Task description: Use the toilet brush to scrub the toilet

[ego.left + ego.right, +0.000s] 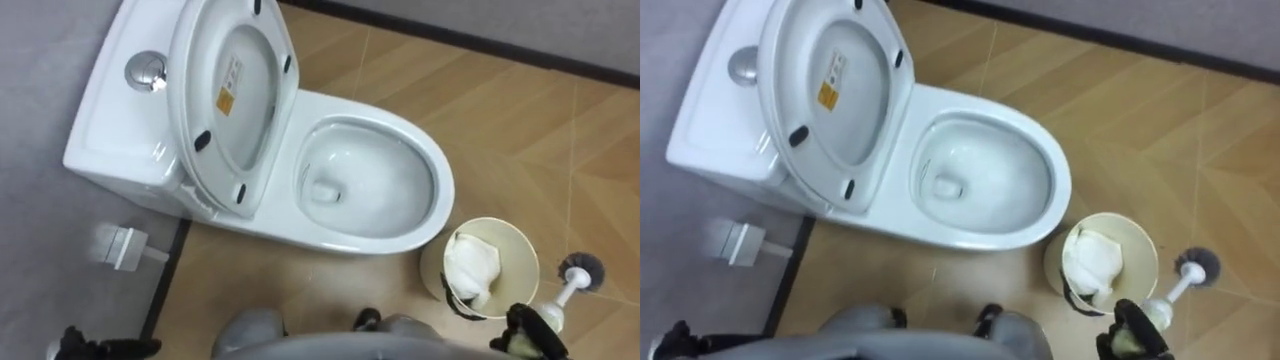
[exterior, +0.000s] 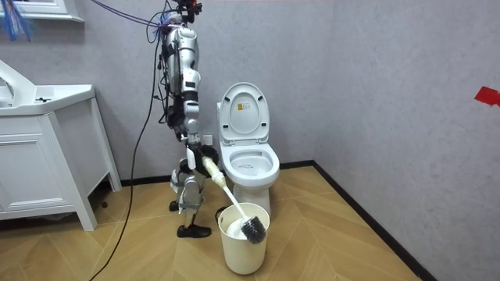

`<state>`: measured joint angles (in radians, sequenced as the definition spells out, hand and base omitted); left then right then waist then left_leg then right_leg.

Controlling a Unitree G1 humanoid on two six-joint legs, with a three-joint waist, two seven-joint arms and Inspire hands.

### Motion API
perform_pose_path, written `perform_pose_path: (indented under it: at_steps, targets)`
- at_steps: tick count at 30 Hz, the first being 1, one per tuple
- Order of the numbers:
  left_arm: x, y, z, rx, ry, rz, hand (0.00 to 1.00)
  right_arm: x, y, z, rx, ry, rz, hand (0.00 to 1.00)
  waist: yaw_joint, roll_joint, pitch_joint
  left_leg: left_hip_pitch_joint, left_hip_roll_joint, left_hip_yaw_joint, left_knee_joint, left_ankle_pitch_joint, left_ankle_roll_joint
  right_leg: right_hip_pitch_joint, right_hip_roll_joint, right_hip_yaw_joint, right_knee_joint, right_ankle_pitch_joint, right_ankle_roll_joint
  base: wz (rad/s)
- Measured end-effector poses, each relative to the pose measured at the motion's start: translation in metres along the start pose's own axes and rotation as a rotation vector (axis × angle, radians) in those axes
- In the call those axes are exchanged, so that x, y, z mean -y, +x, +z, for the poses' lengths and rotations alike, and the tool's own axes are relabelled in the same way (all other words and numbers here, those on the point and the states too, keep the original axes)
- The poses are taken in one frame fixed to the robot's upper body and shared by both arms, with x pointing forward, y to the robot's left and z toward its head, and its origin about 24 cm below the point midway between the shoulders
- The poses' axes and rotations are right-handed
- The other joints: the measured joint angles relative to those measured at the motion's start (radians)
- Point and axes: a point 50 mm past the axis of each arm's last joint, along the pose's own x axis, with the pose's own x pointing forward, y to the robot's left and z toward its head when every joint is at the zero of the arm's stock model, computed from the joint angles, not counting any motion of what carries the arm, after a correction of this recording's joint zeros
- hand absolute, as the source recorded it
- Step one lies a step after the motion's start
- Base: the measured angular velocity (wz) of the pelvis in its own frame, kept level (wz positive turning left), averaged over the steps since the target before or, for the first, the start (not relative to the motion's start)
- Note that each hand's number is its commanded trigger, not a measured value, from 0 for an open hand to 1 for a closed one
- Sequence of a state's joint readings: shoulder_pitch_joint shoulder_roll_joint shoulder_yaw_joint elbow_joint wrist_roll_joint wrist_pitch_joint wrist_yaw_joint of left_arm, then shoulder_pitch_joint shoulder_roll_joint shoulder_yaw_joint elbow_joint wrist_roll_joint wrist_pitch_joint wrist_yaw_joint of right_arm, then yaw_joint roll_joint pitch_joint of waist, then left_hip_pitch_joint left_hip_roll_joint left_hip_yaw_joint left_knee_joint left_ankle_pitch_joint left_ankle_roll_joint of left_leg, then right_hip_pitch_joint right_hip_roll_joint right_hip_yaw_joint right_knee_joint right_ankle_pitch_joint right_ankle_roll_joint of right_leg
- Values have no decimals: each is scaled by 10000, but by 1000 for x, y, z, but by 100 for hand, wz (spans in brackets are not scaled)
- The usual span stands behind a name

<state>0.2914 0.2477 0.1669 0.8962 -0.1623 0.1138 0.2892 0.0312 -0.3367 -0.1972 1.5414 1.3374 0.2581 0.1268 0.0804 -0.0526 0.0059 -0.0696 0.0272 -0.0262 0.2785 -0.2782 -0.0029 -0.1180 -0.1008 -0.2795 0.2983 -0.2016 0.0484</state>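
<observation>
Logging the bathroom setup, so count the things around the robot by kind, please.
Toilet: 1
Toilet brush: 1
Waste bin: 1
Sink cabinet: 1
Total: 4

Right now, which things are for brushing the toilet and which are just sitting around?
For the job: toilet, lid up; toilet brush, held in the right hand.
Just sitting around: bin with something white inside; white cabinet; small white fitting by the wall.
</observation>
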Motion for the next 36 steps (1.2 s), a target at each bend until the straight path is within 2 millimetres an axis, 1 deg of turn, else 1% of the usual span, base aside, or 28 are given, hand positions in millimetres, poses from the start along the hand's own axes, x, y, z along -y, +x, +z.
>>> perform_pose_path:
  at_steps: [1,3,5,8,10,12,14,18,20,21,23,25,28,29,30,32,35,36]
  targets:
    - [1,-1,-1,-32,-86,50,0,3,0,-1,-9,45,-55,100,-9,-34,-24,127,-7,1,-95,52,-13,126,0,-14,-77,0,1,5]
    - [1,-2,-1,65,-235,165,0,11,0,-4,14,212,-114,100,-1,-154,-30,522,28,9,-273,126,-36,567,56,-95,-310,0,1,6]
    - [-2,-3,2,291,-506,431,0,15,0,-7,-8,416,-136,100,12,-191,-15,750,72,6,-337,126,-38,901,126,-171,-526,9,-8,9]
    - [-7,-9,11,952,-990,1126,0,20,0,-10,33,619,-270,100,39,-196,0,1135,178,200,-555,129,-50,1317,239,-217,-799,70,-12,6]
    - [-7,-12,18,1382,-781,1493,0,18,1,-10,101,569,-273,100,92,-162,-11,1162,181,221,-567,128,-53,1366,243,-226,-823,95,0,2]
    - [-8,-17,31,2122,-539,1919,0,15,2,-11,83,431,-166,100,66,-125,-13,1152,181,213,-573,128,-54,1372,243,-253,-851,151,0,0]
    - [-9,-21,36,2493,-374,2098,0,12,2,-11,47,36,-154,100,110,-105,-11,1153,181,207,-581,128,-54,1372,242,-258,-847,179,1,0]
    - [-13,-31,52,3855,952,2883,0,12,2,-10,164,-449,-252,100,174,-122,-12,1132,178,112,-602,126,-58,1363,234,-344,-828,223,-5,6]
    - [-15,-33,55,4202,1507,3233,0,11,2,-9,242,-455,-226,100,176,-151,-19,1126,180,72,-692,147,-88,1367,234,-385,-829,245,-27,6]
    - [-15,-34,58,4347,1601,3301,0,11,2,-9,255,-456,-211,100,176,-164,-22,1124,182,54,-701,158,-102,1366,236,-396,-829,250,-34,5]
    - [-19,-43,74,5252,1685,3598,0,10,2,-8,358,-492,-168,100,263,-242,-21,1096,189,-38,-685,188,-138,1377,246,-469,-833,266,-60,8]
    - [-21,-48,83,5751,1701,3942,0,12,2,-6,547,-605,-186,100,299,-257,-16,1094,195,-46,-612,199,-146,1382,250,-479,-834,274,-72,2]
    - [-22,-52,88,6072,1633,4187,0,7,3,-5,771,-997,42,100,300,-267,-1,1144,195,-52,-579,202,-145,1454,250,-494,-847,275,-74,0]
    - [-22,-53,89,6210,1838,4344,0,7,3,-6,827,-1280,41,100,278,-289,16,1177,195,-67,-576,202,-145,1527,259,-515,-913,286,-74,4]
    - [-22,-53,90,6265,1873,4398,0,6,3,-6,840,-1440,50,100,270,-297,13,1183,196,-81,-575,202,-145,1554,268,-525,-950,308,-73,4]
    - [-22,-55,93,6651,2368,4601,0,4,4,-7,832,-1882,165,100,281,-344,36,1173,197,-94,-576,202,-145,1547,268,-522,-951,317,-69,0]
    - [-20,-58,97,7116,3056,4791,0,4,4,-7,814,-2435,266,100,285,-349,45,1228,201,-84,-607,201,-145,1537,272,-513,-963,328,-70,0]
    - [-19,-60,99,7333,3266,4837,0,1,4,-7,836,-2786,353,100,283,-338,54,1211,202,-69,-658,202,-145,1534,277,-479,-963,328,-70,-4]
